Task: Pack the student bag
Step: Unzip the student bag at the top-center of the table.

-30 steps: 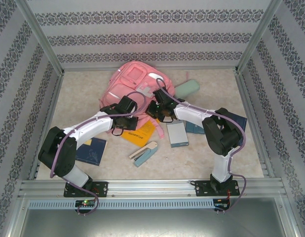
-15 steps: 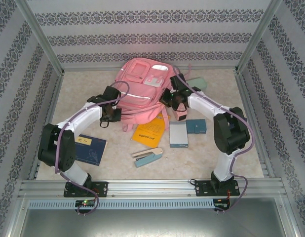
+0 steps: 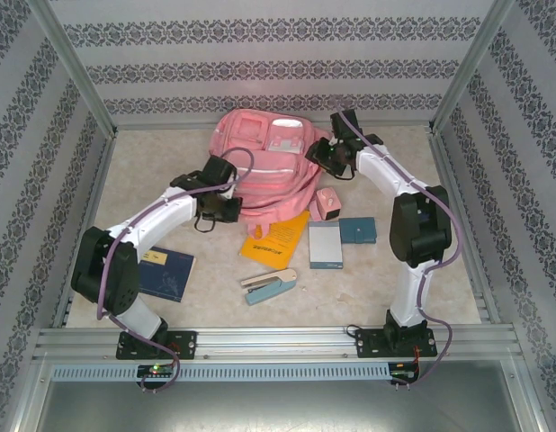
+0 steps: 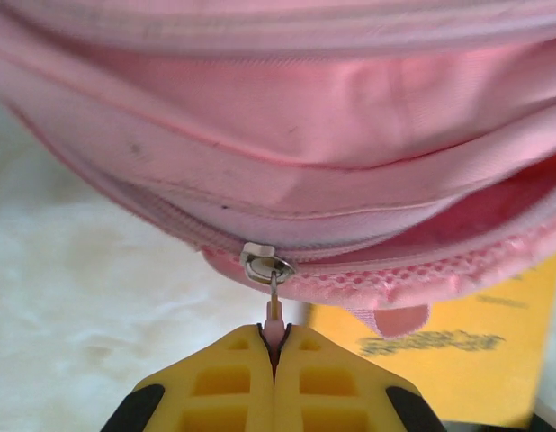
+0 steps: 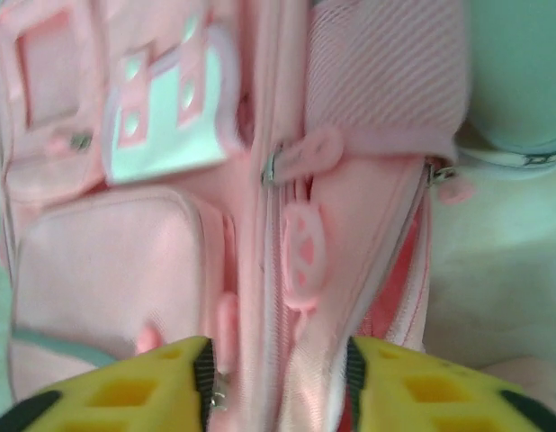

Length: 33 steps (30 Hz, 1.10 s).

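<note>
The left hand (image 4: 274, 340) has its yellow fingers (image 4: 226, 382) pressed together on the pink zipper pull (image 4: 274, 325) of the student bag (image 3: 260, 162). The metal slider sits just above the pull at the centre of the left wrist view. Pink fabric spans the top of that frame, and a yellow booklet (image 3: 276, 241) shows at lower right, partly under the bag's edge. In the top view this hand meets the bag's lower left edge.

The right hand (image 5: 278, 378) has its fingers apart at the bottom of its own view, over the bag's right side edge, with a mint-green pencil case (image 5: 516, 63) at upper right.

The bag lies at the upper centre of the desk (image 3: 440, 270). Below it in the frame lie the booklet, a stapler (image 3: 267, 284) and a pale blue box (image 3: 325, 245), and a dark blue book (image 3: 165, 273) lies at lower left.
</note>
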Tool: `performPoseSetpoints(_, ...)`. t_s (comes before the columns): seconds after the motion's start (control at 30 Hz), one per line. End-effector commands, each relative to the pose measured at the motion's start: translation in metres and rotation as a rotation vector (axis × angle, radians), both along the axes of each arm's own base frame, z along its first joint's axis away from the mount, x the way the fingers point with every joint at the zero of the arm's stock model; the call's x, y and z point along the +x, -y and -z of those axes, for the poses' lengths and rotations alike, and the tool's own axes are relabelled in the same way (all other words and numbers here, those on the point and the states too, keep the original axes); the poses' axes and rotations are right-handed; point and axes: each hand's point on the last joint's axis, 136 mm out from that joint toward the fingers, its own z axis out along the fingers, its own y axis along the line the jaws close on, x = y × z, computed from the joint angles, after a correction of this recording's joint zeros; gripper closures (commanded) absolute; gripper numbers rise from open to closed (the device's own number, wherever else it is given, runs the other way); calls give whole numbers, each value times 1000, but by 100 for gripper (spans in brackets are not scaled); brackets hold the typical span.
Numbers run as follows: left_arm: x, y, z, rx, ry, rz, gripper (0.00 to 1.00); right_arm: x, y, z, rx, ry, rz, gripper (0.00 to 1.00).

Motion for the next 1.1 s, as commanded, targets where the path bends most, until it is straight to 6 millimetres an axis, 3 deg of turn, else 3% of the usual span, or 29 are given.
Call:
performPoseSetpoints(0.0, -8, 33, -17, -126, 10, 21, 100, -8, 17, -20, -68, 63, 56, 50)
performPoseSetpoints(0.1, -8, 50, -19, -135, 16, 48, 100, -33, 17, -25, -56, 59, 73, 47)
performPoseSetpoints(0.23, -11, 59, -14, -116, 3, 81, 100, -71, -5, -29, -21, 48, 34, 43)
performPoseSetpoints(0.4, -16, 61, -6, -108, -18, 101, 100, -122, -42, 0, 46, -61, 8, 43)
performPoseSetpoints(0.57, -19, 62, -2, -100, -30, 112, 100, -157, -85, 29, 101, -160, -36, 43)
performPoseSetpoints(0.73, -23, 61, -2, -97, -28, 119, 100, -168, -111, 49, 101, -212, -53, 41)
performPoseSetpoints(0.9, -25, 60, -2, -92, -29, 121, 100, -161, -122, 65, 110, -235, -39, 46)
performPoseSetpoints(1.0, -26, 58, 0, -82, -31, 122, 100, -157, -125, 65, 111, -229, -39, 63)
performPoseSetpoints(1.07, -27, 55, 1, -65, -32, 122, 100, -156, -121, 64, 92, -219, -30, 84)
